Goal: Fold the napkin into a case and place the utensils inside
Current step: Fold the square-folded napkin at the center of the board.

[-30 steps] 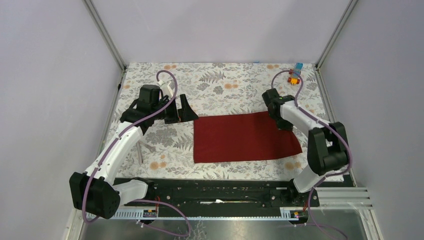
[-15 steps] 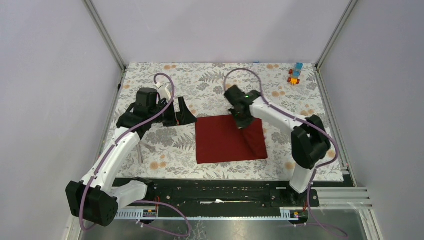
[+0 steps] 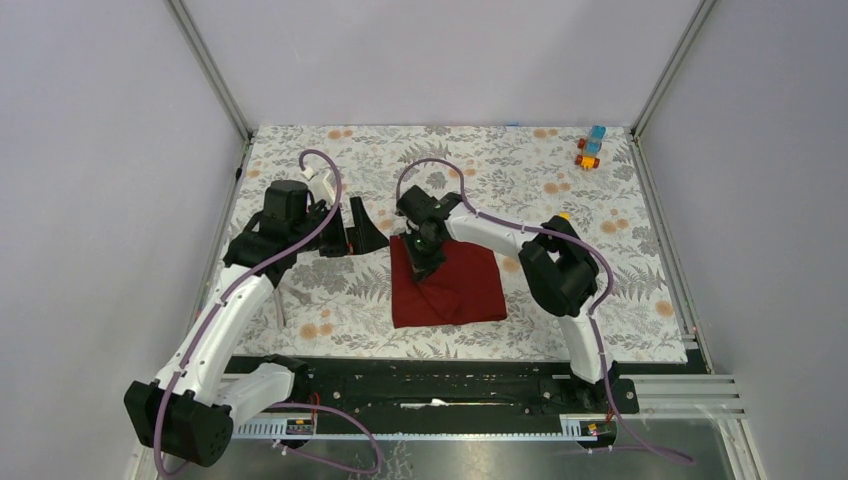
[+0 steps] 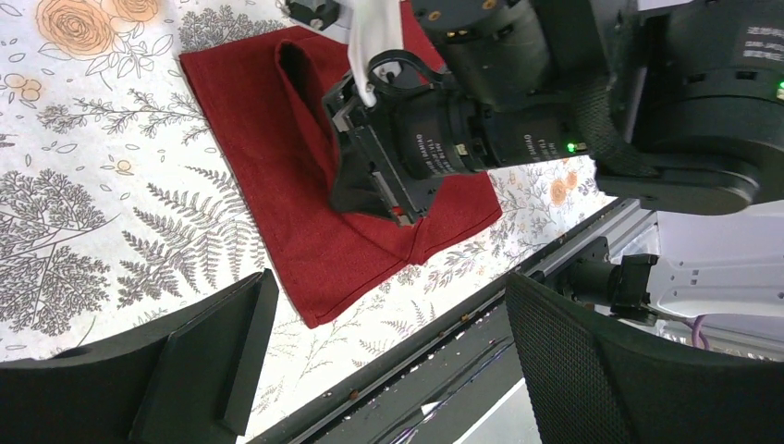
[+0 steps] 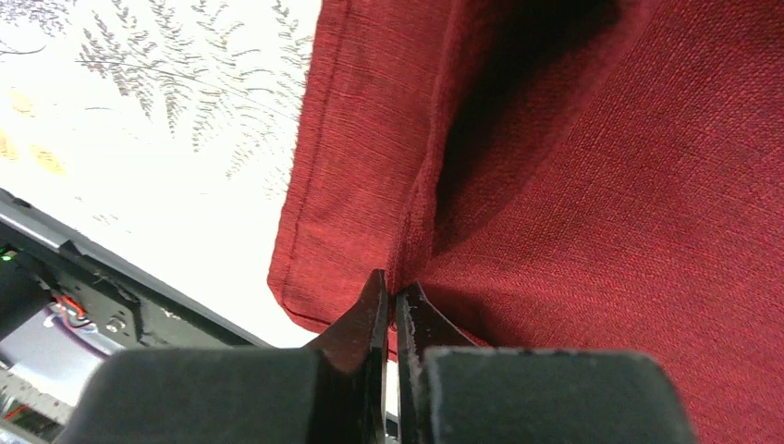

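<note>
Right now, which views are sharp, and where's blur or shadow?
Top external: even light, napkin sharp. Left wrist: cloth crisp, left gripper dark in front. Right wrist: weave sharp, deep shadow in the fold, right gripper blurred, tablecloth washed out.

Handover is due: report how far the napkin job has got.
Done: first fold nearly laid, the napkin doubled right over left. In hand: right gripper, jaws shut on the napkin's edge, low over its left side; left gripper hangs open, empty. Left: further folds to narrow it, then filling it.
</note>
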You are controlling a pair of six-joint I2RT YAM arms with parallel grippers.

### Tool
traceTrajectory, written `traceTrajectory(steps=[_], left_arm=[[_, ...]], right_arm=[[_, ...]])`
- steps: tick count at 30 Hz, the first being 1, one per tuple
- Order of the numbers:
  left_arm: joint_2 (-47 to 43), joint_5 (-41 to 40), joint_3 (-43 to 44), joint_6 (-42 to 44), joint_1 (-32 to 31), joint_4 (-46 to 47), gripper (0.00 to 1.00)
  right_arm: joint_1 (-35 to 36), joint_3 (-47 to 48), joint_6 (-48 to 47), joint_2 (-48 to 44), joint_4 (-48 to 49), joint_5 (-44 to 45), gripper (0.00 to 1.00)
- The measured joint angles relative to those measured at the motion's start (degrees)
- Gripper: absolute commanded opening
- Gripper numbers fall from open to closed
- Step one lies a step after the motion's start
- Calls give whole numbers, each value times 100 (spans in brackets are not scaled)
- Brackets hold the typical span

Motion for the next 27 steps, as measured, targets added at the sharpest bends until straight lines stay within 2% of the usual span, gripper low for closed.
traceTrajectory(steps=[5, 19, 27], left_arm=[[-98, -63, 0, -4, 0, -55, 99], [-109, -94, -2, -2, 0, -61, 99], [-144, -168, -26, -7, 0, -85, 99]], right_arm=[[116, 140, 232, 190, 122, -291, 0], [162, 435, 531, 452, 179, -212, 2], [162, 605, 682, 634, 170, -131, 57]])
